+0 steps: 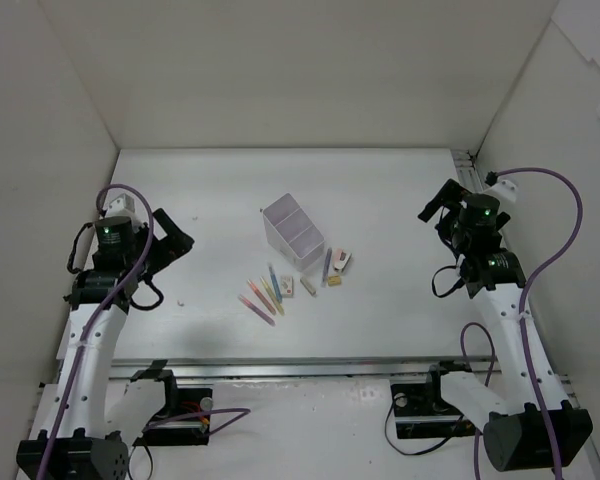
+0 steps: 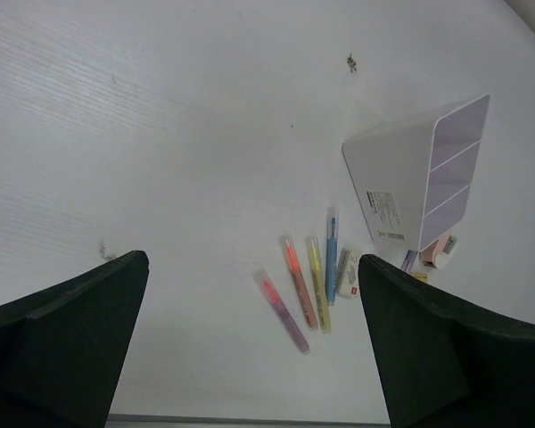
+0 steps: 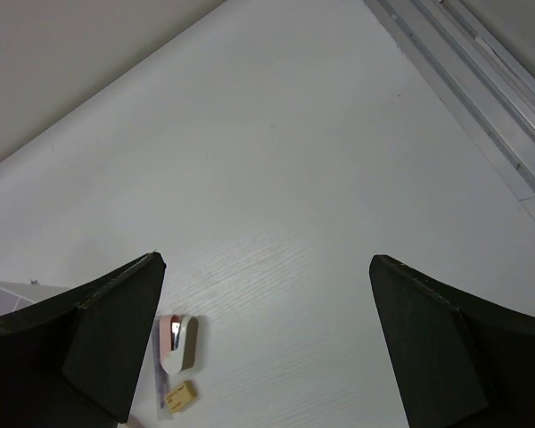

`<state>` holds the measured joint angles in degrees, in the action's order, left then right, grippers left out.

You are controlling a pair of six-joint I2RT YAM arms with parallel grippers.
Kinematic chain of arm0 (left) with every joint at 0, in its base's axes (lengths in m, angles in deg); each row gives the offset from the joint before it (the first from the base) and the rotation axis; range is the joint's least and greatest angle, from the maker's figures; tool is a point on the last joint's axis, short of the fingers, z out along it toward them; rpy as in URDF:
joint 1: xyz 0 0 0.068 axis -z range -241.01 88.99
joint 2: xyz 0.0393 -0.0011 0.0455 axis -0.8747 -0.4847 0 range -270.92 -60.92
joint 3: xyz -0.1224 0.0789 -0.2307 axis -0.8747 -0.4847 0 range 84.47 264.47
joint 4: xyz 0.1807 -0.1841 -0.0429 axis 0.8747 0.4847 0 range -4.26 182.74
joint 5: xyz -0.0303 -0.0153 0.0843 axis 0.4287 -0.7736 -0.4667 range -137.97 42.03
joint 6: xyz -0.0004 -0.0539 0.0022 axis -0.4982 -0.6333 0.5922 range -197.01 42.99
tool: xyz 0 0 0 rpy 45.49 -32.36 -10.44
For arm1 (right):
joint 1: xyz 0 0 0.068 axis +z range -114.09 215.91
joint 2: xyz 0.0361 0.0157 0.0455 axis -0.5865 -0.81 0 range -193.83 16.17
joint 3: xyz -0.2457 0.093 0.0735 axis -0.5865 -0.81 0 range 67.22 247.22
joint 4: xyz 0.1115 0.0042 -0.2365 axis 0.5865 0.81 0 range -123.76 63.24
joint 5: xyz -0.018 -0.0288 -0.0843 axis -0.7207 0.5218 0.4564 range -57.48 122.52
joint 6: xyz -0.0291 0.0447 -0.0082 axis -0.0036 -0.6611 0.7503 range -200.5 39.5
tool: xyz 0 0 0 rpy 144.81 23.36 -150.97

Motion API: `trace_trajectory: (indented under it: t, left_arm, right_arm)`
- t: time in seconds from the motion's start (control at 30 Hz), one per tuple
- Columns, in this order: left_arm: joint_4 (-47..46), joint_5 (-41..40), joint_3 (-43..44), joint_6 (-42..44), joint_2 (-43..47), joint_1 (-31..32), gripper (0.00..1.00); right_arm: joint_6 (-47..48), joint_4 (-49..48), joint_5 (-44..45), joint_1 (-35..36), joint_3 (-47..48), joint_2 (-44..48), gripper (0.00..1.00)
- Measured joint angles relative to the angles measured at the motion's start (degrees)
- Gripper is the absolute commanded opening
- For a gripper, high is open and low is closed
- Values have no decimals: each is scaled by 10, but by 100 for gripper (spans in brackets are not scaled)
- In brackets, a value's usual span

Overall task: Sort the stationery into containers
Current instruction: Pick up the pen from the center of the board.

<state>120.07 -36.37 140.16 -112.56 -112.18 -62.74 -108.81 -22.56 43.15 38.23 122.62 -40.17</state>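
Observation:
The translucent lavender divided box (image 1: 293,232) stands mid-table and looks empty; it also shows in the left wrist view (image 2: 423,178). Just in front of it lie several pens (image 1: 265,291): purple-pink (image 2: 283,310), pink (image 2: 298,281), yellow (image 2: 318,283) and blue (image 2: 331,254). A white eraser (image 2: 346,272) lies beside them. A purple pen (image 1: 327,265), a pink and white stapler (image 3: 176,341) and a tan eraser (image 3: 180,397) lie to the box's right. My left gripper (image 1: 175,240) (image 2: 252,263) is open and empty, left of the pens. My right gripper (image 1: 437,206) (image 3: 266,260) is open and empty, far right of the box.
White walls enclose the table on three sides. A metal rail (image 3: 481,98) runs along the right edge, and another rail (image 1: 300,368) along the near edge. Small specks (image 1: 181,300) lie near the left arm. Purple cables (image 1: 560,240) loop from both arms.

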Motion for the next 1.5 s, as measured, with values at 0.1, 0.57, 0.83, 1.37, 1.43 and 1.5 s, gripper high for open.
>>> trace_trajectory:
  t: [0.1,0.57,0.83,1.37,1.43,1.5]
  left_arm:
    - [2,-11,-5,-21,-26,27,100]
    - [-12,-84,-7,-189,-252,265,90]
    - [36,-101,52,-287,-400,307,77]
    - [98,-150,82,-392,-417,353,66]
    - [98,-153,76,-401,-407,358,65]
    - [97,-155,62,-408,-402,361,64]
  right_arm:
    - [1,0,-7,0,0,0,98]
    - [-36,3,64,0,3,-75,98]
    - [-63,2,165,0,4,-65,98]
    - [-63,2,211,0,10,-89,98]
    - [-62,2,211,0,10,-92,98]
    - [-62,2,211,0,10,-93,98]
